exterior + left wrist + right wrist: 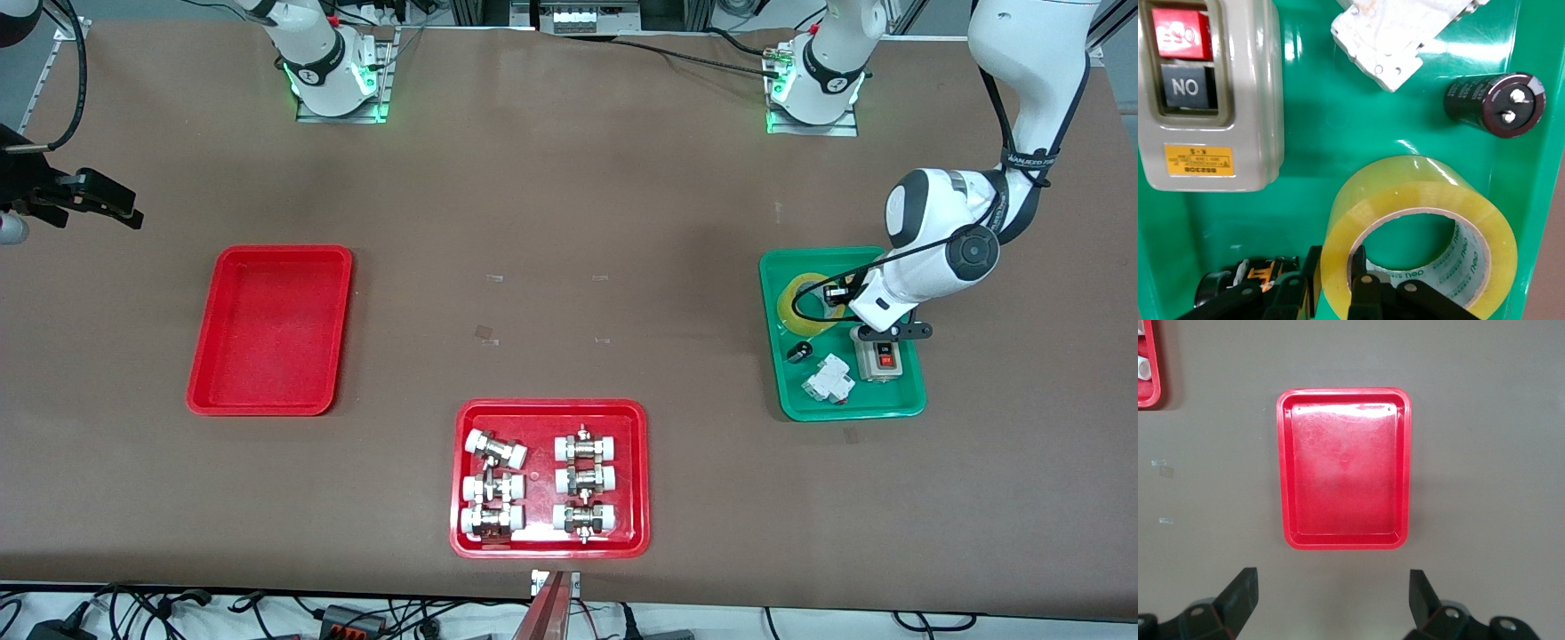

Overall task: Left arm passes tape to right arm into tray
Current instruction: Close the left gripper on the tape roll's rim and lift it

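Front view: brown surface (569,178), white left arm with blocky wrist (942,236) reaches down into the green rectangular plastic tray (898,407), its tool hidden under the wrist over the translucent yellow roll of packing tape (794,304), which lies flat in that green tray at the end nearer the robot bases; grey switch box with red button (882,357) and white plastic breaker part (827,380) sit beside it, nearer the camera. Plain red rectangular plastic tray (271,329) lies well apart from the green tray, toward the right arm's end, nothing in it. Right arm's black tool (93,197) waits up by the surface's edge. Left wrist view: left tool (1335,283) clamped on the tape (1418,200) wall, one finger (1361,280) inside the white core, other outside; black capacitor (1495,103) near. Right wrist view: right tool (1328,597) spread wide, holding nothing, over bare surface just beside the plain red tray (1288,467). Step: grasp just made, lift not begun. Next likely calls for lifting straight up clear of the switch box, then carrying toward mid-surface for the handover.
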Robot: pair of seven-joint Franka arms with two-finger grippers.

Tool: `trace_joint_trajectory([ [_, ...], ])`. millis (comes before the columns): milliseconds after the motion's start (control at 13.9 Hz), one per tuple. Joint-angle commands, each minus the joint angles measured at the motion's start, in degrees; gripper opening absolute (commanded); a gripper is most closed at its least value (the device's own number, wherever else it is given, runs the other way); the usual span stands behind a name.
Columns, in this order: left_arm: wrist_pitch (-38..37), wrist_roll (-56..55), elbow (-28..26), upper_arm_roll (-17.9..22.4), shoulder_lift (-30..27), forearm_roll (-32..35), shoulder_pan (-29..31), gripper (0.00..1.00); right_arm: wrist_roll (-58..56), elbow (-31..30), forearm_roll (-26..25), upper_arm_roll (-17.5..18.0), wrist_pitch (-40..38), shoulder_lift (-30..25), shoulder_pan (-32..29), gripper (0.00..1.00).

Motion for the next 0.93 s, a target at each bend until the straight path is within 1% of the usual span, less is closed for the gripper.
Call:
trace_joint_trajectory([
  [0, -2.7, 1.2, -1.3, -0.5, -5.2, -0.2, 0.6, 0.01, -0.2, 0.6, 0.0, -0.2, -1.0, -0.2, 0.2, 1.00],
  [143, -4.7, 3.3, 0.0, -0.5, -7.4, -0.2, 0.7, 0.00, -0.2, 0.7, 0.0, -0.2, -0.5, -0.1, 0.1, 1.00],
  [287, -11.1, 3.7, 2.9, -0.5, -8.6, -0.2, 0.9, 0.00, 0.0, 1.1, 0.3, -0.2, -0.1, 0.0, 0.1, 1.00],
  [430, -14.5, 5.2, 4.6, -0.7, -10.9, -0.3, 1.9, 0.00, 0.0, 1.9, 0.2, -0.1, -0.3, 0.8, 0.3, 1.00],
  [574, -14.9, 12.1, 5.2, -0.6, -13.0, -1.0, 2.2, 0.00, 0.0, 2.0, 0.3, -0.1, -0.1, 1.0, 0.2, 1.00],
  [645, -15.6, 15.5, 6.3, -0.6, -14.3, -1.0, 2.4, 0.00, 0.0, 2.0, 0.3, -0.1, -0.1, 1.0, 0.2, 1.00],
  [717, -21.0, 19.3, 8.8, -0.6, -15.1, -1.7, 2.4, 0.00, 0.0, 2.0, 0.3, -0.1, -0.2, 1.0, 0.2, 1.00],
  [789, -27.5, 20.3, 12.9, -0.2, -15.1, -6.8, 2.5, 0.00, 0.0, 2.0, 0.3, -0.1, -0.2, 1.0, 0.3, 1.00],
  [860, -33.8, 20.5, 17.6, 0.1, -15.1, -9.8, 2.4, 0.00, 0.0, 2.0, 0.3, -0.1, 0.0, 1.0, 0.3, 1.00],
])
